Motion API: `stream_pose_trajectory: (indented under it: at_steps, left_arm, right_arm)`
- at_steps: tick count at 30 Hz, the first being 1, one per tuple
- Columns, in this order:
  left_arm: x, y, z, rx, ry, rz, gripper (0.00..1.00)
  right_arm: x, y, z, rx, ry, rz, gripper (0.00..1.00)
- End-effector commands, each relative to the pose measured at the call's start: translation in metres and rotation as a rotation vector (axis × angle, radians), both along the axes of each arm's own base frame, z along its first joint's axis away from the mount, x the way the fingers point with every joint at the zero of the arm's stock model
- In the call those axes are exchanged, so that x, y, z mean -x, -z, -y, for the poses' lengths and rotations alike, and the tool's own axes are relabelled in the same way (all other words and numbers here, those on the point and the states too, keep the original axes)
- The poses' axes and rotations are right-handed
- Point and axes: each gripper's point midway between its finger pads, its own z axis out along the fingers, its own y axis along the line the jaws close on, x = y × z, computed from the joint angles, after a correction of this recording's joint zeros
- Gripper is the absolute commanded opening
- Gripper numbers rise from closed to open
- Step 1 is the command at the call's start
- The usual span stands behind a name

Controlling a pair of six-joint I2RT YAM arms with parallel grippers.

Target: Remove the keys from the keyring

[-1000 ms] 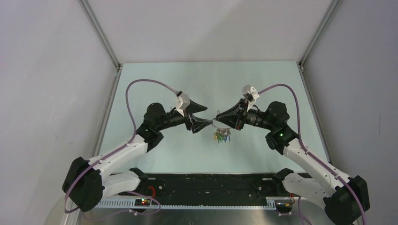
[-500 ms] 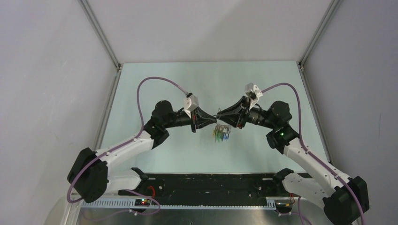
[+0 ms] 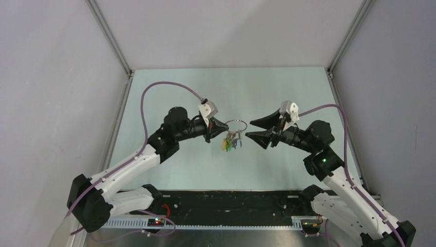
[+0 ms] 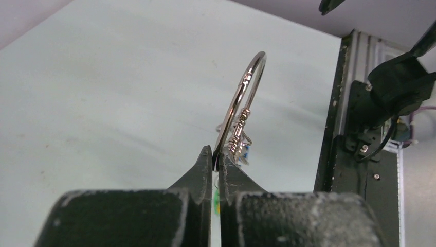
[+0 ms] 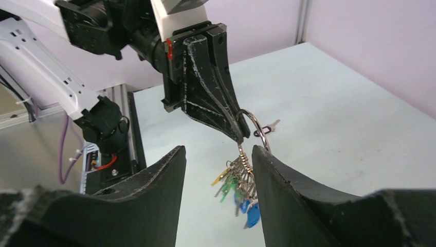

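Observation:
The keyring (image 3: pixel 236 122) is a thin silver wire ring held in the air above the pale table. My left gripper (image 3: pixel 224 127) is shut on the ring's left edge, and in the left wrist view the ring (image 4: pixel 248 81) rises edge-on from the pinched fingertips (image 4: pixel 207 157). The keys (image 3: pixel 231 143), with yellow, green and blue heads, hang in a bunch under the ring. My right gripper (image 3: pixel 249 129) stands open just right of the ring, touching nothing. In its wrist view, keys (image 5: pixel 237 180) and ring (image 5: pixel 260 135) hang beyond its spread fingers (image 5: pixel 267 164).
One small loose key (image 5: pixel 268 126) lies on the table beyond the ring. A black rail (image 3: pixel 226 201) runs along the near table edge between the arm bases. Grey walls with metal posts (image 3: pixel 110 38) close in the left, right and back.
My left gripper has shut on the keyring. My right gripper let go of it, opened and drew back to the right. Ring and keys now hang slightly further left.

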Motion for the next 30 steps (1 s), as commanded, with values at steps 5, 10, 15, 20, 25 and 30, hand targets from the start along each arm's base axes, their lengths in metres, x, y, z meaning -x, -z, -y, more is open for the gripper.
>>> stream_pose_trajectory:
  at_steps: [5, 10, 15, 20, 25, 30]
  left_arm:
    - [0.009, -0.01, -0.015, -0.155, -0.047, 0.073, 0.0]
    - [0.016, -0.018, -0.016, -0.139, -0.034, 0.083, 0.0]
    - [0.022, -0.028, -0.014, -0.114, -0.013, 0.087, 0.0]
    - [0.025, -0.033, -0.015, -0.1, -0.011, 0.091, 0.0]
    - [0.028, -0.037, -0.018, -0.089, -0.014, 0.103, 0.0]
    - [0.032, -0.042, -0.018, -0.075, 0.0, 0.108, 0.0]
  right_arm:
    - [-0.003, -0.005, -0.008, 0.017, -0.018, 0.063, 0.54]
    - [-0.002, -0.004, -0.024, 0.07, -0.018, 0.14, 0.56]
    - [-0.011, 0.009, -0.044, 0.17, 0.026, 0.165, 0.55]
    - [-0.032, 0.014, -0.044, 0.187, 0.149, 0.144, 0.54]
    - [-0.044, 0.02, -0.04, 0.222, 0.226, 0.15, 0.52]
    - [-0.047, 0.024, -0.043, 0.23, 0.228, 0.142, 0.14]
